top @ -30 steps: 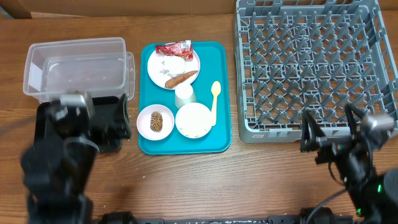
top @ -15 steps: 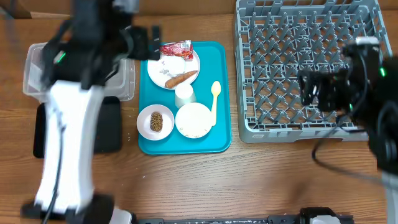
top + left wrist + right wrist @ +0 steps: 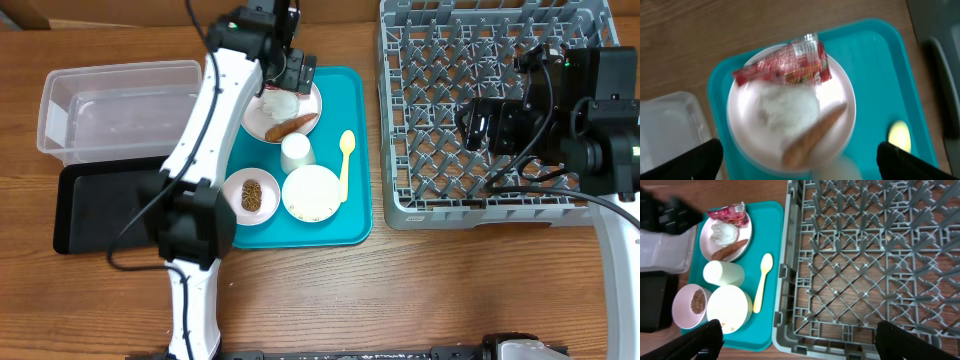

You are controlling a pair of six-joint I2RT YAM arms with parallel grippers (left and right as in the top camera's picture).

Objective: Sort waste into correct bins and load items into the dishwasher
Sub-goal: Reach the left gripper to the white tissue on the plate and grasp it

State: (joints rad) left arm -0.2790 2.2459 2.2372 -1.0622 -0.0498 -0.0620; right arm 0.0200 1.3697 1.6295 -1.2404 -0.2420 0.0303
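Observation:
My left gripper (image 3: 293, 76) (image 3: 800, 165) is open and empty above the white plate (image 3: 740, 130) at the back of the teal tray. The plate holds a red wrapper (image 3: 787, 66), a white napkin (image 3: 787, 107) and a carrot (image 3: 812, 135) (image 3: 292, 125). My right gripper (image 3: 490, 128) (image 3: 795, 340) is open and empty over the grey dish rack (image 3: 400, 205) (image 3: 865, 255). A cup (image 3: 297, 152), a yellow spoon (image 3: 345, 160), a bowl (image 3: 312, 193) and a bowl (image 3: 232, 205) with a brown food piece (image 3: 251, 194) sit on the tray. The clear tub (image 3: 120, 105) and black tray (image 3: 100, 205) lie to the left.
The teal tray (image 3: 350, 225) lies between the bins and the rack. The left arm stretches from the front edge across the black tray's right side up to the plate. Bare wooden table runs along the front.
Both arms have swung up from the table's front. The left gripper now hangs over the plate and hides the wrapper from overhead. The right gripper has settled over the rack.

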